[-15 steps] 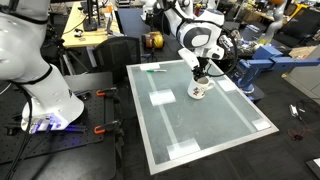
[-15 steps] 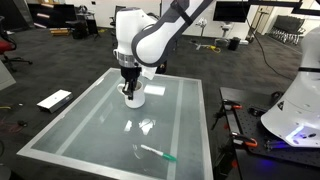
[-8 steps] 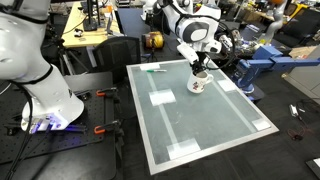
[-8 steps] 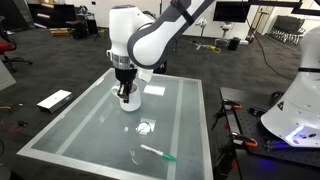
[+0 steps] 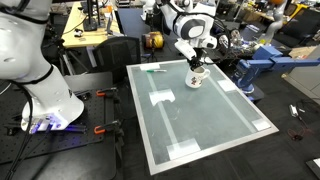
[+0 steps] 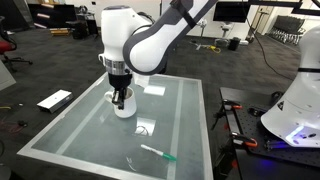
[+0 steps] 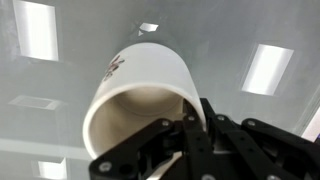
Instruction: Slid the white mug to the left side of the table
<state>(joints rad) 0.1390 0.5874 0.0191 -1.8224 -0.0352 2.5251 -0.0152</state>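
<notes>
Gripper [image 7: 196,126] seen closest in wrist view: dark fingers [image 7: 168,140] come in from the bottom edge and meet the rim of the white mug [image 7: 140,95] at its lower-right side. One finger appears to sit inside the mouth and one outside the wall, so the jaws are nearly closed, pinching the rim. Reddish pattern visible on the mug's outer wall, far side from the fingers.

Surface: mug stands upright on the table [image 7: 60,120], whose pale glassy top mirrors bright ceiling lights. A small light reflection [image 7: 148,28] lies just beyond the mug.

In an exterior view the gripper [image 6: 121,95] points straight down onto the mug [image 6: 124,105], which stands a little picture-left of the middle of the table [image 6: 175,115]. A green pen [image 6: 157,152] lies on the near part of the top, well apart from the mug. The white arm [image 6: 140,45] arches in over the far side. A flat white panel [image 6: 54,100] lies on the dark floor beside the table.

In an exterior view the mug [image 5: 196,80] stands in the far part of the table [image 5: 205,120] under the gripper [image 5: 197,69], between the pen [image 5: 155,69] and a light reflection [image 5: 228,84]. More reflections sit mid-table and at the near edge.

Room: a wooden workbench [image 5: 85,35] with clutter stands behind.
</notes>
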